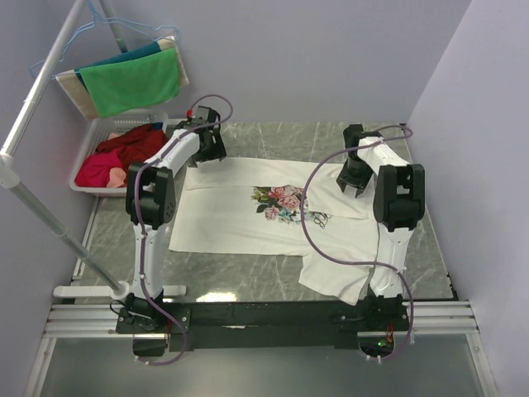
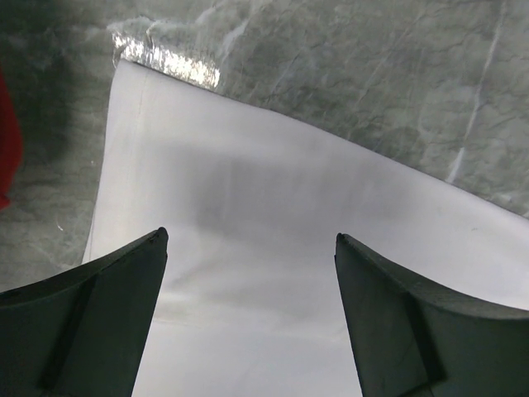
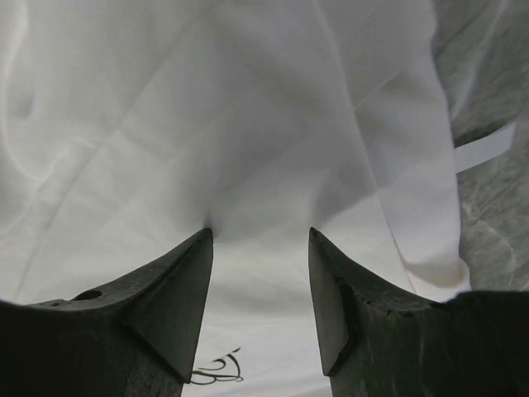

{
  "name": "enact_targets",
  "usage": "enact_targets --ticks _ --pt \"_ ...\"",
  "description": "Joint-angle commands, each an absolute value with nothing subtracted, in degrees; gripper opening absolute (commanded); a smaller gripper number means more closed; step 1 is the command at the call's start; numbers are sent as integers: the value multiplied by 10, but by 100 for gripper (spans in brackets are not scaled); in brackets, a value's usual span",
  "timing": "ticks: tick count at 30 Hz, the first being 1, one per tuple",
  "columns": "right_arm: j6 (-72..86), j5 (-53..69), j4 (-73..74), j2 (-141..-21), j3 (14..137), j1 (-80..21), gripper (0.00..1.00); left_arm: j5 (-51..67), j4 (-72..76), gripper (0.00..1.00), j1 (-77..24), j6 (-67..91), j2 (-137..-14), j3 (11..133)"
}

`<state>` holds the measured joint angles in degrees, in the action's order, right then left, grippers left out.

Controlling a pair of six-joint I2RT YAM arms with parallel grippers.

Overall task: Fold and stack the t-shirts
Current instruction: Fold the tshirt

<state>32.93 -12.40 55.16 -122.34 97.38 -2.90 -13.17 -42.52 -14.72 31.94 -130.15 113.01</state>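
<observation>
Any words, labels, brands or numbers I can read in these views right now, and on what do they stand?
Nothing here can be read as text.
Dark script on the chest of the t-shirt, beside the floral print: too small to read from the top view. The right wrist view shows only a cut-off curl of it, also unreadable.
No other label, brand, number or sign shows in any view.
</observation>
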Motion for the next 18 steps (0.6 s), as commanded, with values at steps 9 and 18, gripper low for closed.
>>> enact_targets --ticks 9,18 --pt "306 -90 578 -1277 1013 -31 60 -124 -458 88 -151 329 -1349 1117" --pt "293 -68 631 -1377 1191 -18 62 -145 -495 89 -150 327 -1409 1203"
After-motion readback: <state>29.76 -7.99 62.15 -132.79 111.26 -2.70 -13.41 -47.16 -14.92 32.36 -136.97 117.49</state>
